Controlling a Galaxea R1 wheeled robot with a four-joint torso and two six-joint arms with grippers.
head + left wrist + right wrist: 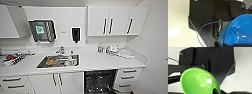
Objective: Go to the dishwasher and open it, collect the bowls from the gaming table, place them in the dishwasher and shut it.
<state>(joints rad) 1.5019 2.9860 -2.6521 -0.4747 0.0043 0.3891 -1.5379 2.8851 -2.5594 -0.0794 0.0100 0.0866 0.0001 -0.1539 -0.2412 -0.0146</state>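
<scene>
Two bowls in hand as we read it: a blue bowl (238, 31) large in the left wrist view, a green bowl (199, 82) large in the right wrist view; each sits right at its own wrist camera, rim towards the lens, so we judge each is carried by that arm's pincer; the fingers themselves are too hard to make out, so we cannot tell whether either pincer is spread or pinching the rim. Handling, as a judgement: both look like thin glossy plastic; light, stiff enough to keep shape, not fragile; the shine says slippery, so a hold on the rim, one finger inside and one outside the wall, is the sensible place; squeezing across the full bowl would likely pop it out. A thin blue cable (205, 26) loops past the dark plate in the left wrist view; robot's own, we think, and near the blue bowl; snag risk is low but worth watching. Dishwasher (100, 81) shows in the head view under the white counter (100, 62), right of the sink (58, 61), its cavity dark and open, door apparently dropped down out of frame; drawers (128, 75) just beside it. So we judge the loading step is in hand: bowls should go rim down into the rack; light parts like these tip easily if released high.
</scene>
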